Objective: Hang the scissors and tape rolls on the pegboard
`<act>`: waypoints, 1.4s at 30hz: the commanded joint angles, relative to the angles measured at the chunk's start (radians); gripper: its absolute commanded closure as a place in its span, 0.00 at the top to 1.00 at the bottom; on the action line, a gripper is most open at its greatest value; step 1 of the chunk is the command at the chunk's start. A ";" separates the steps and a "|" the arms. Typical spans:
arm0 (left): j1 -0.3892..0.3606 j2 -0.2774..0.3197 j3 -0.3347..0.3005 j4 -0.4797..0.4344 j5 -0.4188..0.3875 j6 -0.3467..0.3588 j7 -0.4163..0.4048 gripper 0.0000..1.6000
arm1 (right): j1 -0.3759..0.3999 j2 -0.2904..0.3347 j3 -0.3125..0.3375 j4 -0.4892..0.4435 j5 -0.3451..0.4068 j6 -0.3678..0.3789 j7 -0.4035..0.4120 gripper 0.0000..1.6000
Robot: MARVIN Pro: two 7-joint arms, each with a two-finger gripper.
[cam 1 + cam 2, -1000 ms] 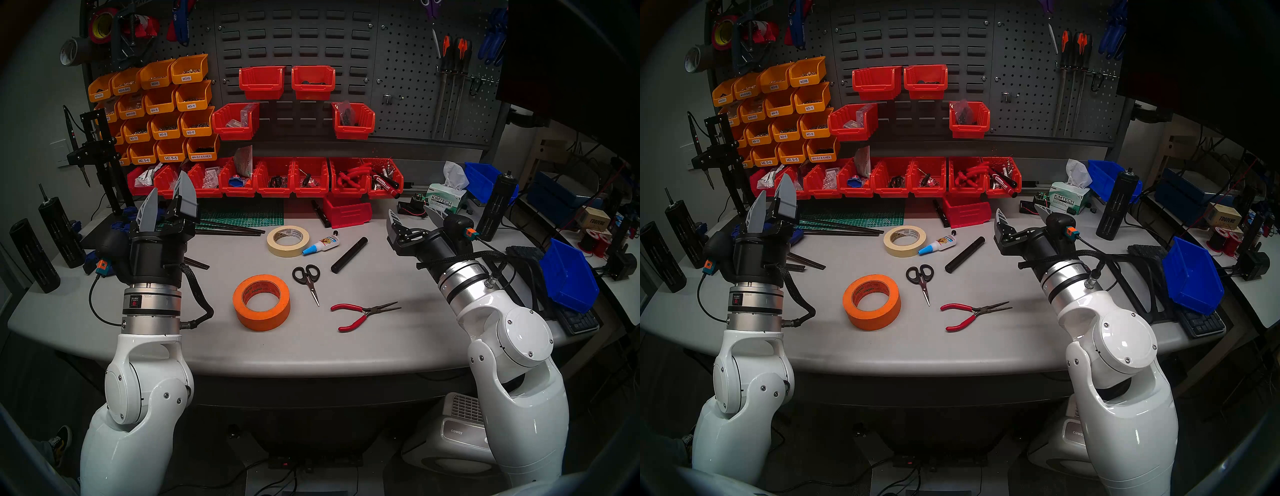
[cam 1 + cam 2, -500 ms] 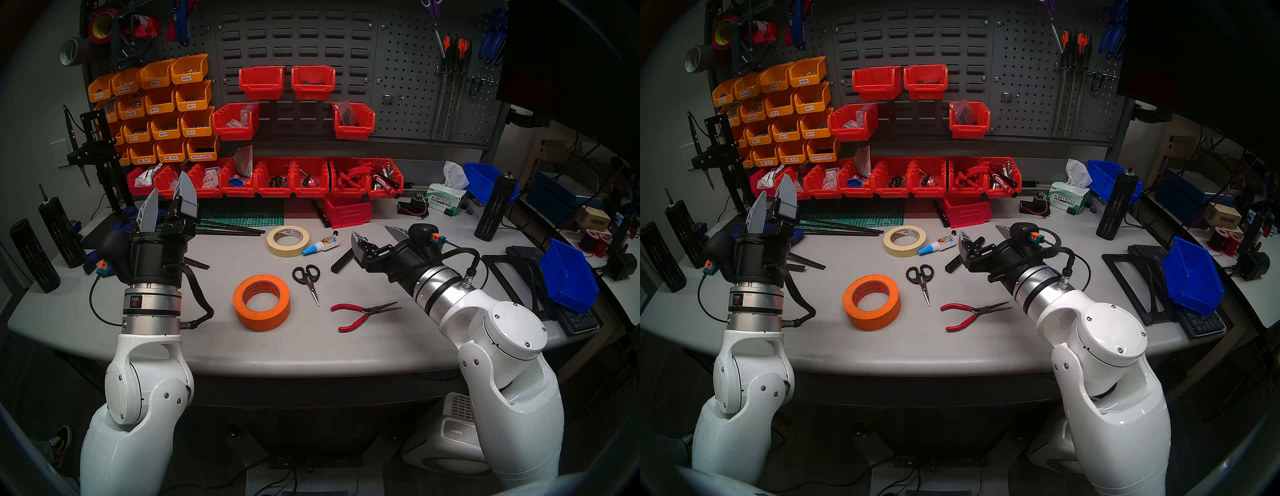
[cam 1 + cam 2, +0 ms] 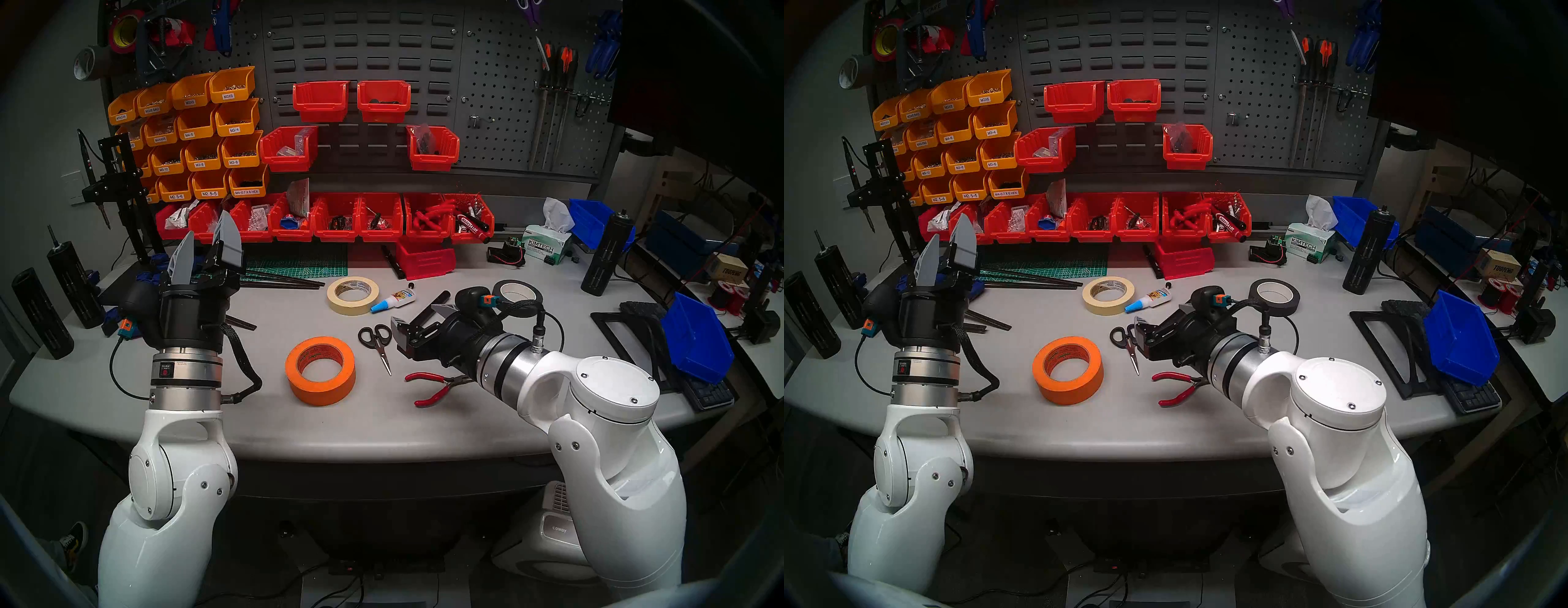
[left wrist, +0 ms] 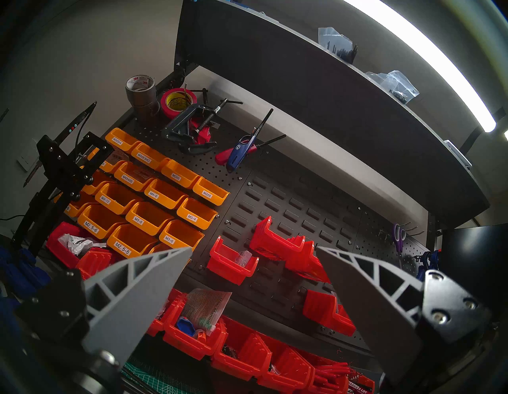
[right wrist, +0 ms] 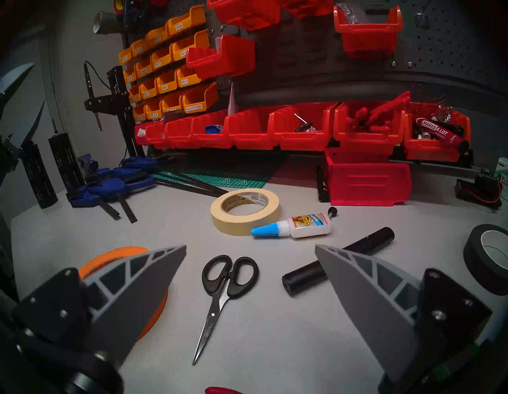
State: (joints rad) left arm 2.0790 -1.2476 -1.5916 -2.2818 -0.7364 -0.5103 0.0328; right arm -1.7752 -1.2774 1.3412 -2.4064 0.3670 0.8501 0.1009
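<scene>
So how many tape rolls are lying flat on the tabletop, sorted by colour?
Cream masking tape roll: 1
Orange tape roll: 1
Black tape roll: 1
Total: 3

"KIMTECH" on tissue box (image 3: 546,245); "MARKS-A-LOT" on red marker (image 5: 437,133); "M3-8" on yellow bin (image 4: 147,217).
</scene>
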 commanded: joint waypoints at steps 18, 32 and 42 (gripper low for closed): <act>-0.009 -0.001 -0.002 -0.028 -0.001 -0.007 -0.002 1.00 | 0.116 0.137 -0.069 -0.037 -0.049 0.110 0.004 1.00; -0.008 0.000 -0.002 -0.029 -0.001 -0.007 -0.001 1.00 | 0.166 0.154 -0.043 0.022 0.040 0.110 0.030 1.00; -0.008 0.000 -0.002 -0.029 -0.001 -0.008 -0.001 1.00 | 0.207 0.151 -0.039 0.132 0.062 0.110 0.061 1.00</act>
State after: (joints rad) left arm 2.0793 -1.2456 -1.5910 -2.2818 -0.7364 -0.5104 0.0347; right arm -1.6220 -1.1189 1.2907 -2.2909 0.4188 0.9633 0.1498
